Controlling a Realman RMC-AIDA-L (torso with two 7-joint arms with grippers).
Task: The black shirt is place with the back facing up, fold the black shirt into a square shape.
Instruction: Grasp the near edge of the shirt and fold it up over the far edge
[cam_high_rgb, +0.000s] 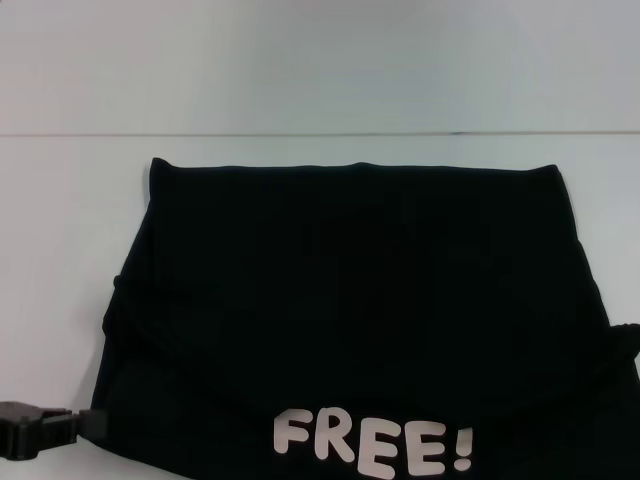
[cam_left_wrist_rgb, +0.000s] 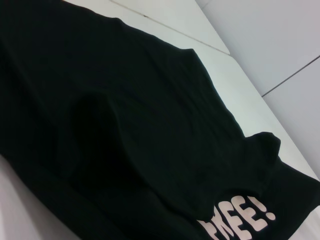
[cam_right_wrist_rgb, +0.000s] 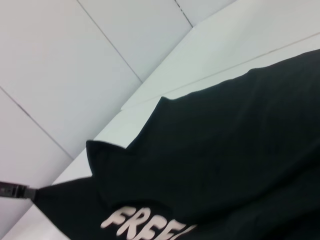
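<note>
The black shirt (cam_high_rgb: 350, 300) lies on the white table (cam_high_rgb: 60, 250) in a roughly square folded shape. Its near part is turned over, so the white "FREE!" print (cam_high_rgb: 372, 445) shows at the near edge. The shirt also shows in the left wrist view (cam_left_wrist_rgb: 125, 125) and the right wrist view (cam_right_wrist_rgb: 225, 150). My left gripper (cam_high_rgb: 78, 425) is at the shirt's near left corner, low over the table. It appears shut on that corner, which is drawn to a point in the right wrist view (cam_right_wrist_rgb: 37, 192). My right gripper is out of view.
The table's far edge (cam_high_rgb: 300, 134) meets a plain white wall (cam_high_rgb: 300, 60). Bare table surface lies to the left of the shirt and behind it. A small fold of cloth bunches at the shirt's right edge (cam_high_rgb: 620, 345).
</note>
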